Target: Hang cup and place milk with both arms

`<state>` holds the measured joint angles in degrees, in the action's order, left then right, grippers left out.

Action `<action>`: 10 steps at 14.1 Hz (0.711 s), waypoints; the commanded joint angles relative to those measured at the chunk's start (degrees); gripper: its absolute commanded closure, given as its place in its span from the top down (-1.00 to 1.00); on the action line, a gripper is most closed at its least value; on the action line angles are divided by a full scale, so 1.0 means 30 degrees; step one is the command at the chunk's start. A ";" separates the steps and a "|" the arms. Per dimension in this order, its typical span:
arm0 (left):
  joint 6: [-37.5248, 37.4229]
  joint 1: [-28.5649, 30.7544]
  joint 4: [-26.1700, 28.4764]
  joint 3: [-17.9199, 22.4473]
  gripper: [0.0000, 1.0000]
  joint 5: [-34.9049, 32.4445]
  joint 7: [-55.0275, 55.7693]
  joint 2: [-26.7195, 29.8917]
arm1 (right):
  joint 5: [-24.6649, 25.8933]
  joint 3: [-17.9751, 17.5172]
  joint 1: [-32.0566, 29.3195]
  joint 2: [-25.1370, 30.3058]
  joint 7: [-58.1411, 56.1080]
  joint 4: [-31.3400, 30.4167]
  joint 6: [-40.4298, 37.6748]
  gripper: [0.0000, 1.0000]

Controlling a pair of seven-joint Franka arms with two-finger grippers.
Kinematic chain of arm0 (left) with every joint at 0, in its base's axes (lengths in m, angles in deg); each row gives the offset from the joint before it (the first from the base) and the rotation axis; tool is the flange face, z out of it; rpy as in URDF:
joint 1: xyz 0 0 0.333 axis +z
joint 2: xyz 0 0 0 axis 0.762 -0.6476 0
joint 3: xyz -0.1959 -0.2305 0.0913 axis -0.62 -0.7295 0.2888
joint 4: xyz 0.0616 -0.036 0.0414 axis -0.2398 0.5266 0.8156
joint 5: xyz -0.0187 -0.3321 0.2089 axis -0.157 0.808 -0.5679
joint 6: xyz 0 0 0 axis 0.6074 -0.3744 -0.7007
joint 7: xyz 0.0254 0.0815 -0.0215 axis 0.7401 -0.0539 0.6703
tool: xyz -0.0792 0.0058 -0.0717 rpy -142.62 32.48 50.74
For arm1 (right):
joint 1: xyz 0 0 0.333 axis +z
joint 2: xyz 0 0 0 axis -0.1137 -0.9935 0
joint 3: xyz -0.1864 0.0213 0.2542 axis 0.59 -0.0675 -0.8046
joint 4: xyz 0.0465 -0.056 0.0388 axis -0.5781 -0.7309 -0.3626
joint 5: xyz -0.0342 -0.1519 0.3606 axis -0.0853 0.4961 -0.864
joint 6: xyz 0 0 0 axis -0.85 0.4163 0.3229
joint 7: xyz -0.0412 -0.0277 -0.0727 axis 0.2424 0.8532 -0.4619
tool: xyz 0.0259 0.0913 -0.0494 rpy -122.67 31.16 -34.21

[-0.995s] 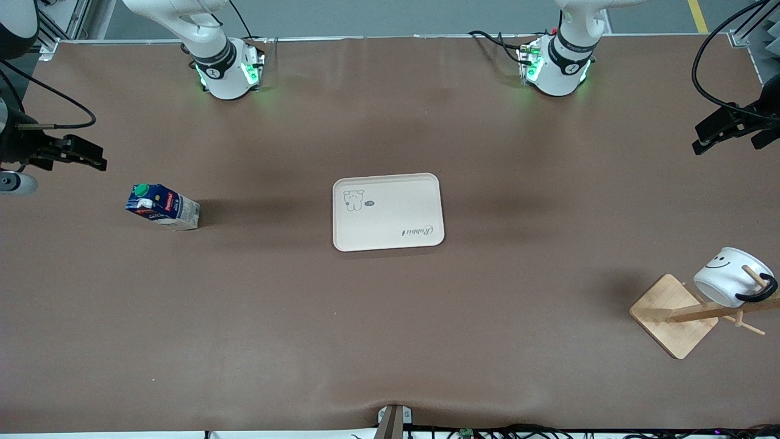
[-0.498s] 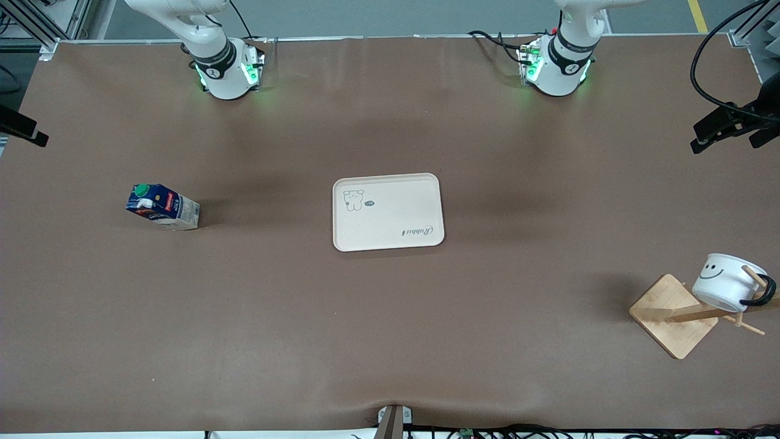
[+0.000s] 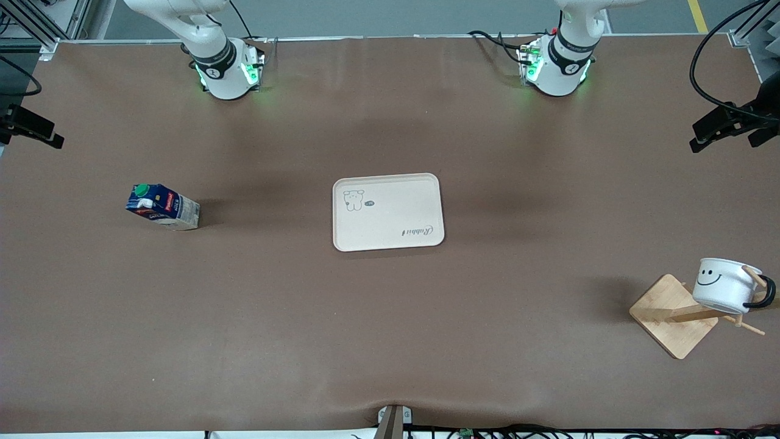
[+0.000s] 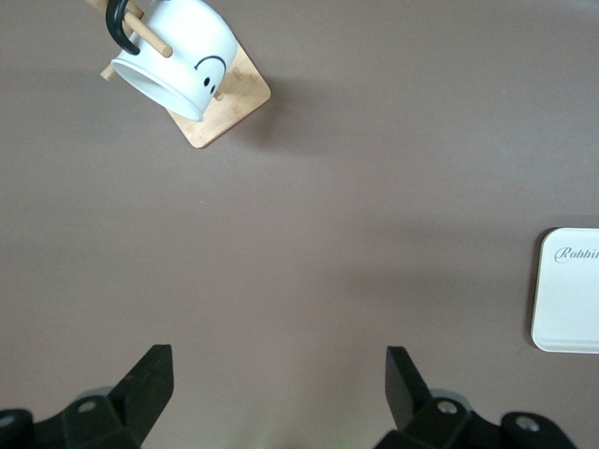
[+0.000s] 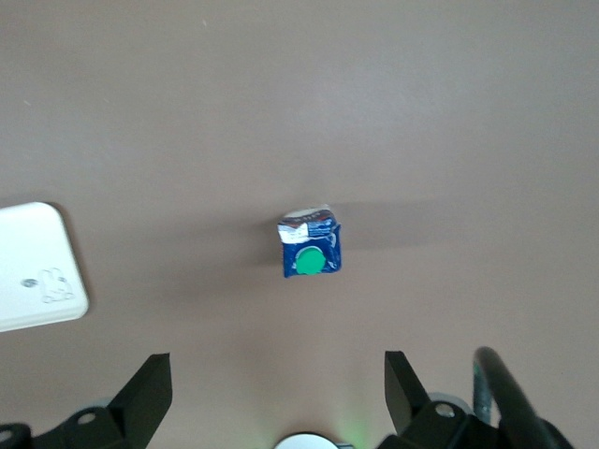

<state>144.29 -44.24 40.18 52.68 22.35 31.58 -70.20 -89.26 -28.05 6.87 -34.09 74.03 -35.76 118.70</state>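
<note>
One cup (image 3: 725, 285), one milk (image 3: 162, 207), one tray (image 3: 387, 211), one rack (image 3: 673, 315).

White smiley cup (image 3: 725, 284) hangs tilted by its black handle on a peg, near the table's left-arm end. Blue green-capped milk (image 3: 162, 207) stands upright near the right-arm end.

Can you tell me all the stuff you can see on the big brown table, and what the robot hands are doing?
Small white mug with black handle and smiley face: one, hanging on a peg of the rack.
Wooden peg rack with square base: one, tan, toward the left arm's end.
Dark-blue milk carton with green cap: one, standing toward the right arm's end.
Cream rectangular tray with bear drawing: one, mid-table.
Left gripper: black, open, high over the table.
Right gripper: black, open, high over the table.
</note>
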 commanded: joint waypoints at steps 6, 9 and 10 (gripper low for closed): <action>0.5761 0.0954 0.4539 0.0153 1.00 0.0106 -0.0136 0.1510 | 0.2906 -0.0176 0.0441 0.0185 -0.0628 0.0882 -0.0256 1.00; 0.9629 0.2006 0.6800 0.0153 1.00 0.0135 -0.0195 0.1688 | 0.1215 -0.0147 0.0442 -0.0223 -0.0482 0.0882 0.0324 1.00; 1.0686 0.2183 0.7328 0.0153 1.00 0.0165 -0.0224 0.1689 | 0.1065 -0.0089 0.0239 -0.0224 -0.0249 0.0882 0.0412 1.00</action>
<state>170.78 -39.26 56.80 53.29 22.35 31.48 -68.14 -84.36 -28.56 8.12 -34.24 72.28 -33.80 119.55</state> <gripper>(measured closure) 0.000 0.000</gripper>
